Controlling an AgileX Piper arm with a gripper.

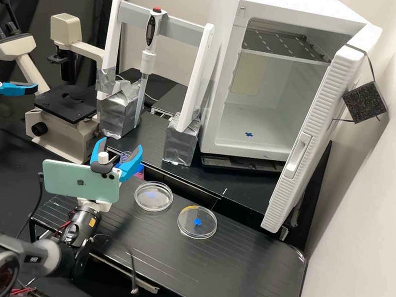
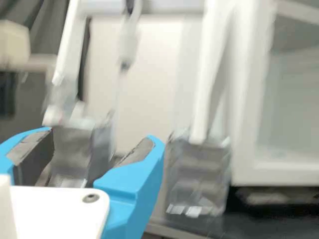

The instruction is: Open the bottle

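Two blue fingers [image 2: 132,174] of the gripper [image 1: 120,145]: released, spread well apart, with nothing in the grasp. Just past the fingers in the high view, note a small, partly hidden item with clear, blue and pink parts; treat as the probable bottle [image 1: 126,155], identity and cap condition not certain. Completed stage, as judged from the present layout: at most, positioning near the target. Remaining: confirm the bottle, align with the cap, close on it, loosen, lift clear. Count opening as not begun, given no cap in the grasp. Before closing, verify depth; contact between fingers and bottle impossible to tell from the high view. Observe the edges: beside the gripper, on the raised black platform [image 1: 251,258], one clear dish [image 1: 161,201], and farther along, a second clear dish [image 1: 208,225]. Avoid a low sweep over either rim. Beyond the platform's rear edge, allow for the dark gap [image 1: 175,179] and the foil-wrapped block [image 1: 178,144] under one upright of the white stand [image 1: 205,55]. Allow likewise for the phone [image 1: 73,179] mounted behind the fingers: extra width, likely to catch during a wrist turn. Preferred route, in judgement: upward first, over bare platform next, well short of the open door [image 1: 305,149] of the white cabinet [image 1: 325,10]. Main hazard: tipping the bottle through off-centre closing.
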